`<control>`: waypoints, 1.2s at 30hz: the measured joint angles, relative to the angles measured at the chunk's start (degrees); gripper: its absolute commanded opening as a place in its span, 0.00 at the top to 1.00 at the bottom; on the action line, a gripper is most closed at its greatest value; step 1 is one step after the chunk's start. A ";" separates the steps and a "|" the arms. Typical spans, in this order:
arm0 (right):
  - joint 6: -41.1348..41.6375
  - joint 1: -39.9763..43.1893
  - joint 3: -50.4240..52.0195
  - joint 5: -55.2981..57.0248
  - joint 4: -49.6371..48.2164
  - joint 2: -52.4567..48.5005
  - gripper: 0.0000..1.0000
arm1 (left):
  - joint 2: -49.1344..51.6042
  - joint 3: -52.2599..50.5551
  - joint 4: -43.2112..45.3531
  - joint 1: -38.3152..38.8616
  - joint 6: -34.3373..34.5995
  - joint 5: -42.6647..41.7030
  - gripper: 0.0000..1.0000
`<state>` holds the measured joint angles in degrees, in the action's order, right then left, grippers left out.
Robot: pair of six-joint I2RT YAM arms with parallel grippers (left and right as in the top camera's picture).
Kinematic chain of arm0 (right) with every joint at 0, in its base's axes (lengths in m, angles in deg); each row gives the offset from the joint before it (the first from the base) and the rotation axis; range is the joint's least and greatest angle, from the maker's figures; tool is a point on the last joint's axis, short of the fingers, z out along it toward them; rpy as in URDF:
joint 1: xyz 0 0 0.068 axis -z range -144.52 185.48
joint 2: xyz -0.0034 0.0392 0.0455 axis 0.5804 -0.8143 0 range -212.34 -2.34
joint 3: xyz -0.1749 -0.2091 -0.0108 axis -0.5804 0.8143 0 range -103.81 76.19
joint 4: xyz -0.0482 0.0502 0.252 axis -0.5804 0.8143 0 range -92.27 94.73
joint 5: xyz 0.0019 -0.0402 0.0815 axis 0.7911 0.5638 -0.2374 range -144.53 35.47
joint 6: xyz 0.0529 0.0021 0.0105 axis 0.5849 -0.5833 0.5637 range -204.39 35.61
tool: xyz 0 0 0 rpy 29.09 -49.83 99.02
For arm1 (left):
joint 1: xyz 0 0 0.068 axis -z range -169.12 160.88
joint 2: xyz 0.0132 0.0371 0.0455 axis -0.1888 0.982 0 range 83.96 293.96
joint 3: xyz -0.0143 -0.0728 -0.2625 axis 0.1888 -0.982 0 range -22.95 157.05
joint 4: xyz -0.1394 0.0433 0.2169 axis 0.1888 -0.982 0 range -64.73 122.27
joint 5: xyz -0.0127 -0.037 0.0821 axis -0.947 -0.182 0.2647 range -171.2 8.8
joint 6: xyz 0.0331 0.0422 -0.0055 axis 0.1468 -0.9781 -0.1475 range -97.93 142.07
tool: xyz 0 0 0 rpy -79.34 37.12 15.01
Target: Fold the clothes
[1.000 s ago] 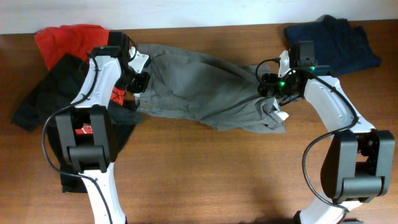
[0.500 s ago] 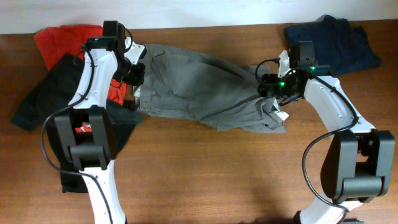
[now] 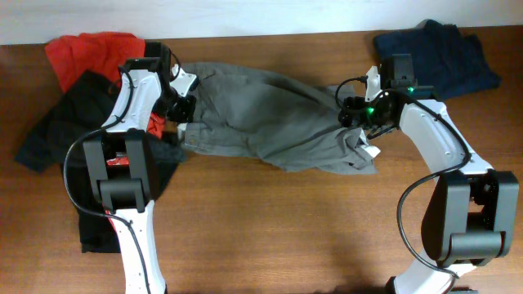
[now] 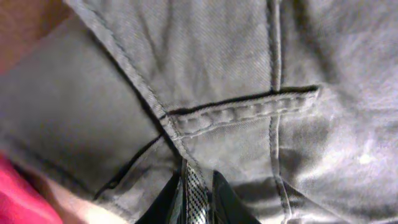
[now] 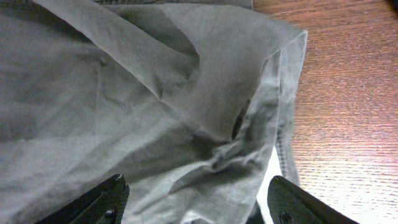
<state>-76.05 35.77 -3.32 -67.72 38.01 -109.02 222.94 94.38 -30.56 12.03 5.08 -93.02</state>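
The grey shorts (image 3: 261,114) lie wrinkled across the far half of the table. My left gripper (image 3: 184,110) is at their left end, beside the red shirt (image 3: 82,53) and black shirt (image 3: 57,122). In the left wrist view my left gripper (image 4: 196,202) is slightly open over a speckled strip of the shorts (image 4: 217,62) at a seam. My right gripper (image 3: 353,114) hangs over the shorts' right end. In the right wrist view my right gripper (image 5: 199,205) is open, its fingers (image 5: 106,199) wide apart above the rumpled grey cloth (image 5: 93,93).
A dark navy folded garment (image 3: 437,49) lies at the far right corner, behind my right arm. Bare wooden table (image 3: 286,229) stretches along the near side. The black shirt spreads under the left arm's base.
My left gripper came down onto the shorts' left end and opened slightly. The right arm stayed where it was.
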 measured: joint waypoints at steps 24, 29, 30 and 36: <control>3.04 1.33 0.02 -0.02 8.48 0.00 0.16 | -0.13 16.70 -17.11 0.00 0.02 -1.40 0.46; 3.21 2.01 1.92 -0.02 6.05 0.00 0.16 | -0.22 18.60 -17.03 0.00 -0.46 -3.19 0.46; 3.37 2.82 2.73 -0.13 5.73 0.00 0.16 | -0.22 18.56 -16.17 0.02 -0.87 -4.33 0.47; 1.51 8.55 3.56 -4.24 3.76 0.00 0.12 | -0.09 18.51 -12.68 1.05 -1.95 -7.80 0.54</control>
<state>-74.54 44.32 0.25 -71.96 41.76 -109.02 222.85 112.90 -43.24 13.08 3.13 -100.82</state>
